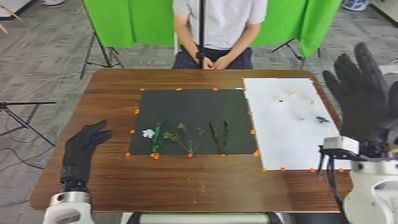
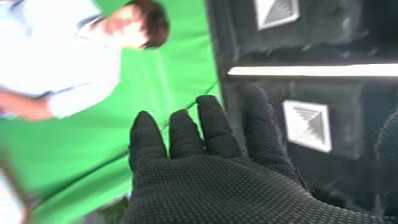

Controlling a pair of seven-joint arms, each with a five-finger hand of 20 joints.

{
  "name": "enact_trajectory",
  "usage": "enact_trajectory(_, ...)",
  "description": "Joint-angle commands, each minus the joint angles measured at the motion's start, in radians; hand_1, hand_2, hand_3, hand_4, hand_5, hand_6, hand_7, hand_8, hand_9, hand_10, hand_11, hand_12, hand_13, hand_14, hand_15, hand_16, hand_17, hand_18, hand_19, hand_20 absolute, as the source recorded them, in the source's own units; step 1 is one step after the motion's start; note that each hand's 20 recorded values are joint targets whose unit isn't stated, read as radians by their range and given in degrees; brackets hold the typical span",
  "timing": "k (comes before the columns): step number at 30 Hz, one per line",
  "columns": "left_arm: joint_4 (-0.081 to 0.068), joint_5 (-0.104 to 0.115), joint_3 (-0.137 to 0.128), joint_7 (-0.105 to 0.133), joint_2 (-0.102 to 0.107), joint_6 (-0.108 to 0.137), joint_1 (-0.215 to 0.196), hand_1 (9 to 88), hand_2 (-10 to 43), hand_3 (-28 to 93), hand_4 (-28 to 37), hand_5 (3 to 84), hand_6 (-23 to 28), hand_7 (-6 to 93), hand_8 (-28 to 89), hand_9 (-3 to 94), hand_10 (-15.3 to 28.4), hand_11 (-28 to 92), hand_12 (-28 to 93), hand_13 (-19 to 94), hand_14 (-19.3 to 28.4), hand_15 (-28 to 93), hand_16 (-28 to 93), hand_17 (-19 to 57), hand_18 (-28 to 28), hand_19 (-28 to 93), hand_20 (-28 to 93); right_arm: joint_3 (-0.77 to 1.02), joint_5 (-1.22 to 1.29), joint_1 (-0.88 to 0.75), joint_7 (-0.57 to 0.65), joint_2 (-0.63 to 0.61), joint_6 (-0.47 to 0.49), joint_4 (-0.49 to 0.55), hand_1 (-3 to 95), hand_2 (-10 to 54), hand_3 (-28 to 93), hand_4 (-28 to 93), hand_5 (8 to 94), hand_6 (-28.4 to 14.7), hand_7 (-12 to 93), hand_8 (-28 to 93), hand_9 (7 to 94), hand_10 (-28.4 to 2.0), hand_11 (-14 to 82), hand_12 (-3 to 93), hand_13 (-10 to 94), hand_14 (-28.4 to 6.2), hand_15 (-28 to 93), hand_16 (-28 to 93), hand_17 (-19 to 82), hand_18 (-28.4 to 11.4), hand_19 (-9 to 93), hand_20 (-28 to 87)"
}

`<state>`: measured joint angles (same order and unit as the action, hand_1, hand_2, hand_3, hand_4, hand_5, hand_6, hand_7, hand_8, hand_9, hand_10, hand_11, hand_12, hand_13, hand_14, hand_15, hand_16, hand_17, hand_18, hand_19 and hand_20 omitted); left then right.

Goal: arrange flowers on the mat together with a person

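My left hand [image 1: 82, 147] is held half-curled over the table's left side, beside the dark mat [image 1: 178, 105]. Raised at the right edge, my right hand [image 1: 364, 95] has straight, spread fingers and holds nothing; in the right wrist view the same right hand [image 2: 222, 185] is open too. On the mat's lower half lie a white flower [image 1: 148, 133], a green stem [image 1: 157, 139], a branching sprig [image 1: 185, 140] and dark thin stems [image 1: 218, 135]. A white sheet [image 1: 284, 135] to the right bears a few small flower pieces [image 1: 290, 93].
Orange markers [image 1: 253, 132] line the mat and sheet. Bare wood [image 1: 191, 185] lies between the mat and the table's near edge. A person sits across the table, hands together near its far edge. A thin dark pole [image 1: 202, 30] stands in front of the person.
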<state>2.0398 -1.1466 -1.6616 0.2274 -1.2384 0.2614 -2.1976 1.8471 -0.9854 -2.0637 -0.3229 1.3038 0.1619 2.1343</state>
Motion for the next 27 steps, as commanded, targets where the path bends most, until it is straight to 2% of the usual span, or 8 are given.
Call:
enact_trajectory(1,0.001,-0.012,0.004,-0.018,-0.015,-0.018,-0.012,17.9,11.9,64,-28.3,49.9,3.8,15.3,-7,52.3,15.9,24,14,41,18.4,23,-2,9.4,11.5,10,17,0.001,-0.069,-0.230,0.022,0.123,0.022,0.007,-1.6,3.4,75,-22,27.7,0.9,6,-8,27.3,-12.8,0.1,5.3,18,-8.7,-2,7,9,-10.8,0,18)
enact_trajectory(7,0.003,-0.019,0.006,-0.022,-0.014,-0.021,-0.010,18.0,11.8,64,-28.3,50.0,3.8,15.4,-7,52.3,15.9,24,14,41,18.5,23,-2,9.3,11.6,10,17,-0.035,-0.076,-0.196,0.029,0.110,-0.023,-0.007,-1.1,3.2,75,-21,28.3,0.8,6,-9,28.3,-12.8,0.5,5.5,19,-8.8,0,6,10,-11.7,0,18)
enact_trajectory(27,0.003,-0.022,0.010,-0.024,-0.019,-0.021,-0.010,18.2,11.4,65,-28.3,50.0,3.9,15.4,-7,52.3,15.9,24,14,41,18.4,23,-2,9.3,11.6,10,17,-0.030,-0.069,-0.186,0.018,0.120,-0.006,-0.018,0.3,0.9,76,-21,30.9,0.4,6,-9,31.4,-13.1,1.7,6.4,21,-9.6,5,3,12,-12.2,0,19)
